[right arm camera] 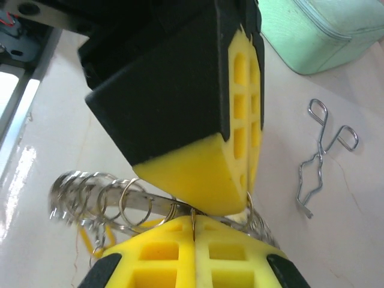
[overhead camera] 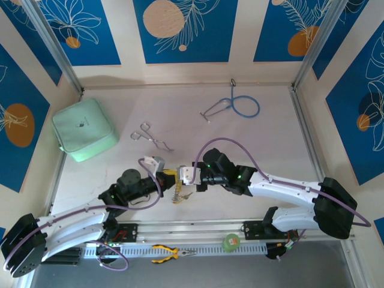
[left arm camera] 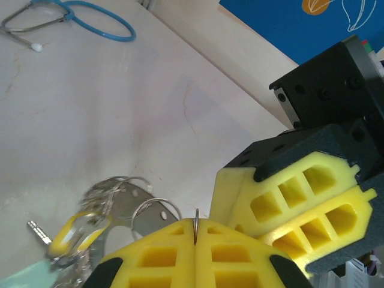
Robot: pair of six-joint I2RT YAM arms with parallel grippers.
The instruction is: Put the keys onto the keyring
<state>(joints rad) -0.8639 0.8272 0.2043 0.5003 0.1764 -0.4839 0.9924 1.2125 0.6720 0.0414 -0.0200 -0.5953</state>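
The right gripper has its yellow fingers pressed together on a thin metal edge of the keyring, whose small rings fan out to their left. The left gripper clamps the ring from above. Forceps lie to the right, and a mint case sits beyond.

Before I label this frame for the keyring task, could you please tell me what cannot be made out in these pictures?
Right wrist view: the left hand covers where the keyring meets the right hand.
Left wrist view: the keys are blurred and cut off by the bottom edge, so uncountable.
Top view: both hands mostly hide the keyring; the keys are too small to count.
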